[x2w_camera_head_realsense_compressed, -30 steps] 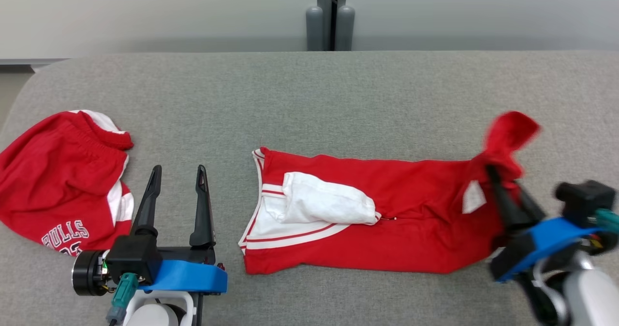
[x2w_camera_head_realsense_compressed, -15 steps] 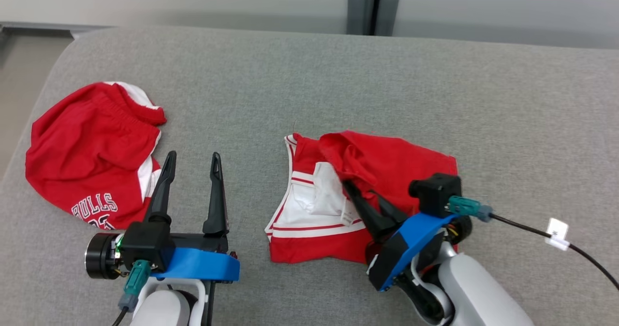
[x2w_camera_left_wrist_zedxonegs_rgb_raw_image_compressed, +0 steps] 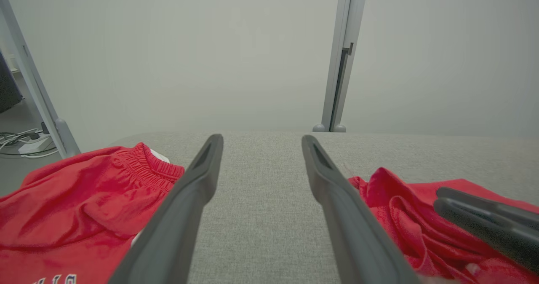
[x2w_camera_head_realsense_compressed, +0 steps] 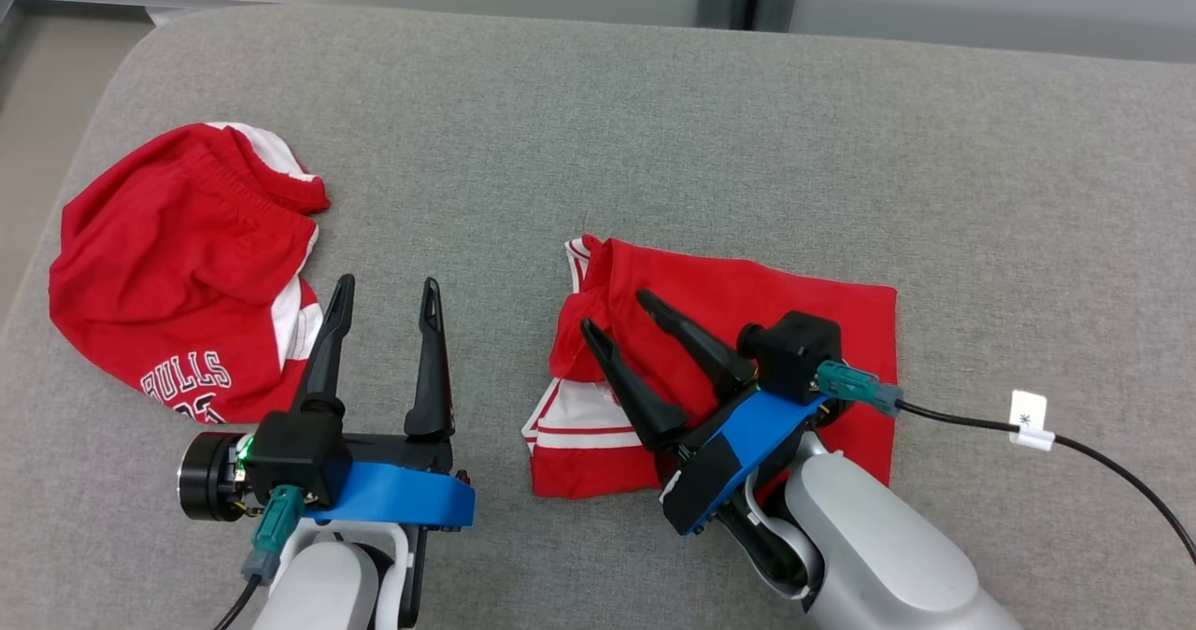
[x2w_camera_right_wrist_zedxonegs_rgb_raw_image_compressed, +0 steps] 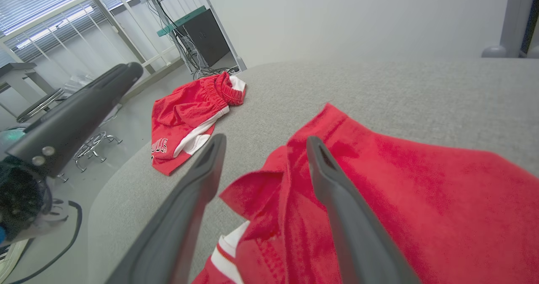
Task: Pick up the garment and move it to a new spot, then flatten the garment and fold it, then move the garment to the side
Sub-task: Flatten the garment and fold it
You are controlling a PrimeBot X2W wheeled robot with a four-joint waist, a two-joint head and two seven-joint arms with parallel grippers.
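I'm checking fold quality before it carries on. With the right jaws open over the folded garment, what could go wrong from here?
1. The folded garment has its top layer bunched at the left edge, with white trim showing below, so the fold may end uneven.
2. The right gripper, jaws open, sits low over that bunch. Withdrawing could snag and drag it.

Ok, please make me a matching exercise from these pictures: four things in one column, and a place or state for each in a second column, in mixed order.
1 left gripper
2 right gripper
3 BULLS shorts
4 white tag

A on the cable, at the right
B open, over the folded garment
C crumpled at the left of the grey surface
D open, between the shorts and the folded garment

Pairs: 1-D, 2-B, 3-C, 4-A
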